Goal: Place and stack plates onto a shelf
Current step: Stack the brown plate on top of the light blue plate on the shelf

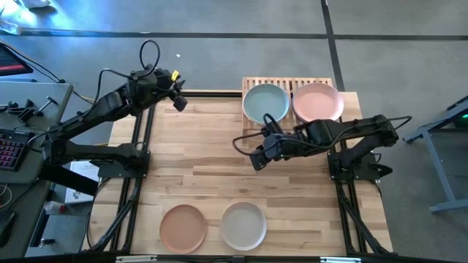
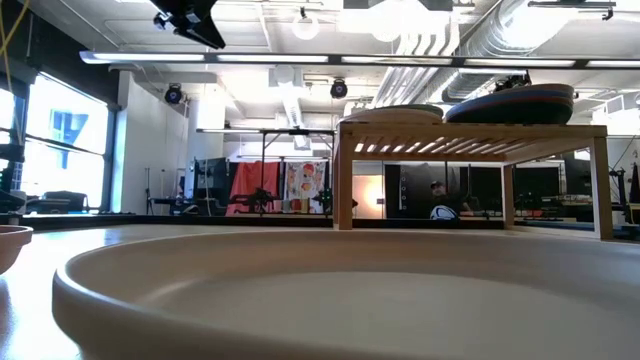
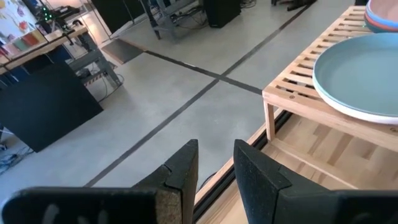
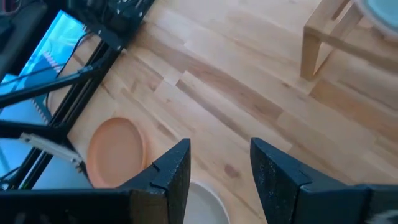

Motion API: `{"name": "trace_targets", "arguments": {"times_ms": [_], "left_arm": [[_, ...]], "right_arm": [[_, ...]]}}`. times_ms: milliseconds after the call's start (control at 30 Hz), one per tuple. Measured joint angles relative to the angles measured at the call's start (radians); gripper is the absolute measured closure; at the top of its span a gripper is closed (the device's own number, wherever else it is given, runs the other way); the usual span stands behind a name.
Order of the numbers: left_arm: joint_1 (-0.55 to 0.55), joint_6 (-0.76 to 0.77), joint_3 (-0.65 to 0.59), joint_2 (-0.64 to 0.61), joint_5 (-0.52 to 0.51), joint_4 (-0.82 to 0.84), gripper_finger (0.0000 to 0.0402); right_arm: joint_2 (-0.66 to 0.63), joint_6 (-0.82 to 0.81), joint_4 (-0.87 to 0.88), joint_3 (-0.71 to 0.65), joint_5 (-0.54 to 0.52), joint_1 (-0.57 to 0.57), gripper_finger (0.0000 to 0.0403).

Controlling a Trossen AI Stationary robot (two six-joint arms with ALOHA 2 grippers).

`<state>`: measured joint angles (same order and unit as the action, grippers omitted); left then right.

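Four plates show: pale green (image 1: 265, 103) and pink (image 1: 318, 101) on one shelf (image 1: 252, 82), terracotta (image 1: 183, 227) and cream (image 1: 243, 225) on the table

Bare tabletop (image 1: 219, 157) lies open between the shelf (image 1: 252, 82) and the terracotta plate (image 1: 183, 227) beside the cream plate (image 1: 243, 226).

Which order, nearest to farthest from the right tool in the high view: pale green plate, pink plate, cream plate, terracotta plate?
From the right tool:
1. Pale green plate, on the shelf, left spot.
2. Cream plate, near table edge; about as far away as the pink plate.
3. Pink plate, shelf's right spot.
4. Terracotta plate, left of the cream one.
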<state>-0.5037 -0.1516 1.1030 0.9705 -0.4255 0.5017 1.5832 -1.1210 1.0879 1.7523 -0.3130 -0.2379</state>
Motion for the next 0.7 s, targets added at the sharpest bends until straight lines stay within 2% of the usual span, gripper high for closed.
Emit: {"name": "trace_targets", "arguments": {"times_ms": [100, 167, 400, 533, 700], "left_arm": [[0.000, 0.012, 0.000, 0.009, 0.014, 0.016, 0.0312], [0.000, 0.021, 0.000, 0.009, 0.065, 0.063, 0.0312], [0.000, 0.146, 0.000, 0.010, 0.351, 0.298, 0.0312], [0.001, 0.184, 0.000, 0.010, 0.516, 0.442, 0.0312], [0.028, 0.102, -0.051, 0.009, 0.608, 0.562, 0.0312]], "right_arm": [[0.000, 0.002, 0.001, 0.000, -0.021, 0.000, 0.0260], [0.000, 0.002, 0.005, 0.000, -0.019, 0.002, 0.0260], [0.000, 0.034, 0.020, 0.000, 0.060, 0.002, 0.0260], [0.001, 0.035, 0.020, 0.000, 0.036, 0.002, 0.0260], [0.019, 0.022, 0.022, -0.001, -0.004, 0.002, 0.0260]]}}
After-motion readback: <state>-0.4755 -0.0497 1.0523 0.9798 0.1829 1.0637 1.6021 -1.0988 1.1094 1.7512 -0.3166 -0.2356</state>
